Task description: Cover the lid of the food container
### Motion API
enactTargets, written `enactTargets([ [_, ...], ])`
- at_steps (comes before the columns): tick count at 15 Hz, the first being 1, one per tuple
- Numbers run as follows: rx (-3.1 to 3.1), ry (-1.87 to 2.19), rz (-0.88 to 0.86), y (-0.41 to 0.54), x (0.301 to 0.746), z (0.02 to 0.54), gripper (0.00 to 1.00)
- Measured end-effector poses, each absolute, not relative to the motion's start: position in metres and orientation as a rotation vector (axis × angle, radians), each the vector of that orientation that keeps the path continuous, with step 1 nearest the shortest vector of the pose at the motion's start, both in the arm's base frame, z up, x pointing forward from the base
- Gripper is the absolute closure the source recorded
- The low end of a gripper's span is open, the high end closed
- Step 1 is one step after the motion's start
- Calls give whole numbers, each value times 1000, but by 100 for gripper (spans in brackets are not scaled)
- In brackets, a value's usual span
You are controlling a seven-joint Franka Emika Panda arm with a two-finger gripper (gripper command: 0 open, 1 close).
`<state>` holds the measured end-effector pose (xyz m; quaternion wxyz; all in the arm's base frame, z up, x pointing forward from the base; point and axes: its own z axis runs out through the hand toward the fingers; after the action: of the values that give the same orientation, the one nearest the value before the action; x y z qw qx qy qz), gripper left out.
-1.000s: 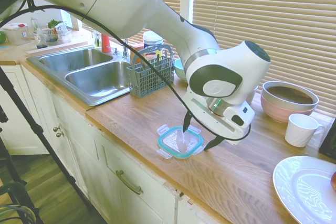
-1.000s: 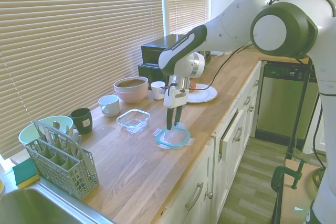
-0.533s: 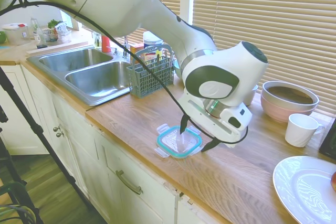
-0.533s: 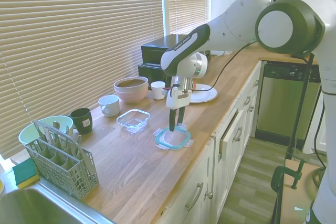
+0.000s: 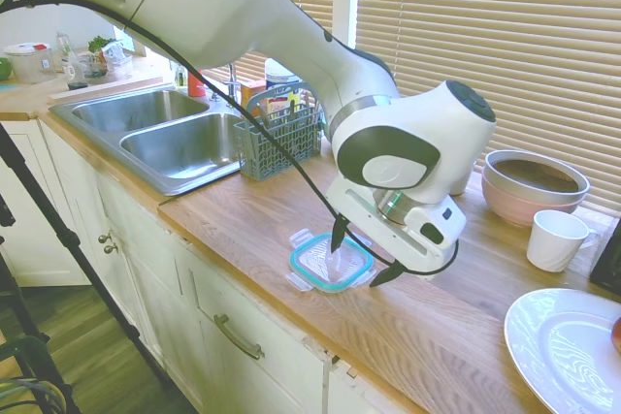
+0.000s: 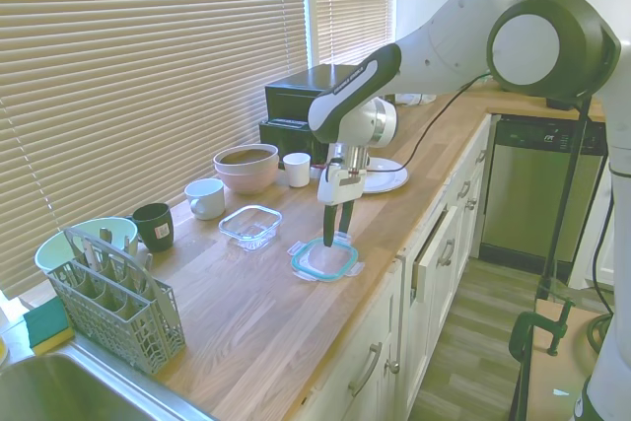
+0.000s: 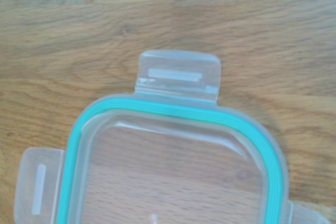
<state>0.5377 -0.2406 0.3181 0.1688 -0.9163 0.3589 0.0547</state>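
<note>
Lying flat at lower centre, the lid (image 5: 330, 263) is sitting under one of the gripper (image 5: 361, 257)'s spread fingers (image 5: 337, 234) — the other is just outside its edge.

You have the teal-rimmed clear lid (image 6: 324, 258) lying flat near the counter's front edge; the empty food container (image 6: 250, 225) sits uncovered just beyond it.

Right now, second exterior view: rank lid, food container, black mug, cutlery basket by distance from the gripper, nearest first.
1. lid, on the counter directly under the gripper, near the front edge.
2. food container, toward the blinds.
3. black mug, farther toward the sink.
4. cutlery basket, by the sink.
</note>
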Motion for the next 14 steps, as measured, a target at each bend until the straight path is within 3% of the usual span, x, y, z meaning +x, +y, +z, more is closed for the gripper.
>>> enactTargets([
  [14, -2578, 1037, 184, -231, 521, 308, 100],
])
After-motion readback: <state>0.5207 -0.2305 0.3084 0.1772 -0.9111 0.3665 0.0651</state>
